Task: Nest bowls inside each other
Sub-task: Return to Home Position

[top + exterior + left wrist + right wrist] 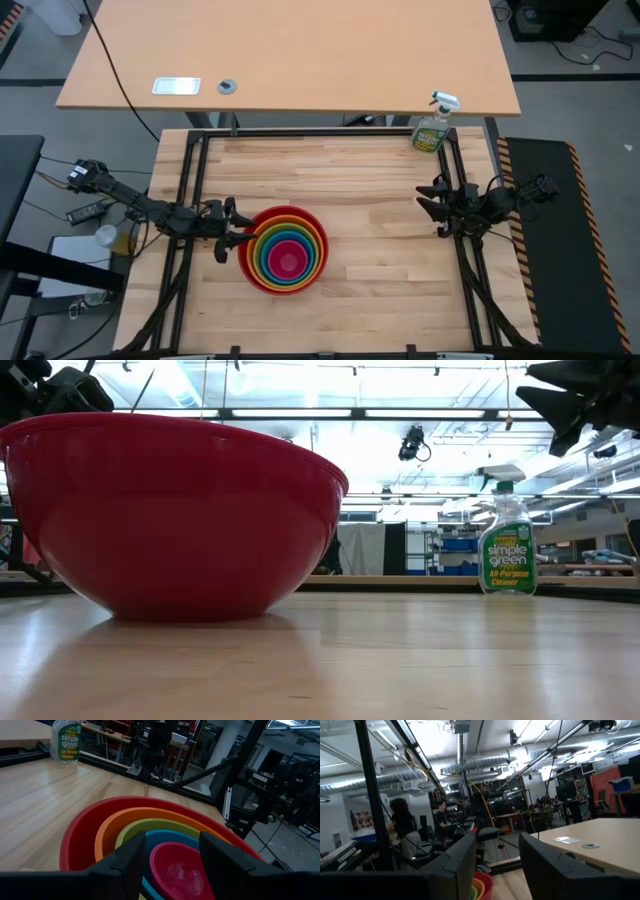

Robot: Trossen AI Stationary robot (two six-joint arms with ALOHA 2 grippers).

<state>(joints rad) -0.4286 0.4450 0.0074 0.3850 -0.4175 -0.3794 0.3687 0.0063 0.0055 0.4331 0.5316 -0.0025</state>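
Observation:
Five bowls sit nested on the wooden table, left of its middle: red [284,291] outermost, then orange [107,827], lime green [134,827], blue [170,837] and pink [289,262] innermost. In the low view only the red bowl's wall [180,520] shows, resting on its base. My left gripper [237,232] hovers level at the stack's left rim, open, with the pink bowl [180,865] seen beyond its fingers [135,855]. My right gripper [428,200] is raised at the table's right edge, open and tipped upward, far from the bowls.
A green spray bottle [432,130] stands at the table's far right corner [507,540]. A black frame rail [300,133] borders the table, and a desk [300,60] lies beyond the far edge. People stand in the room behind [402,827]. Bare wood lies right of the bowls.

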